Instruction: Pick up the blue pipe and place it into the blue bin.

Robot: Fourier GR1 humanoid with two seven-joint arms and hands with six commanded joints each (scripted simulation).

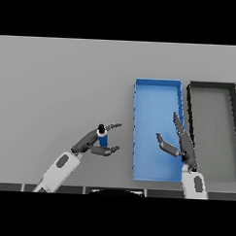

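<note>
Head view: left hand (92, 140) fingers open around blue pipe (102, 138), upright over desk (58, 88), lifted or resting unclear. Likely light, rigid, maybe slippery; grip mid-body. Right hand (179, 144) fingers relaxed over blue bin (140, 92).

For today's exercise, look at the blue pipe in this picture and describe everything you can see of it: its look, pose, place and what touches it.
The blue pipe is a small, short piece with a blue body and a dark end showing at its top, near a pale spot. Its material cannot be told. It sits over the grey table, left of the blue bin and outside it. The left hand has it between its fingers and thumb, which are spread open around it and hide part of it. Whether it is lifted or resting on the table cannot be told.
</note>
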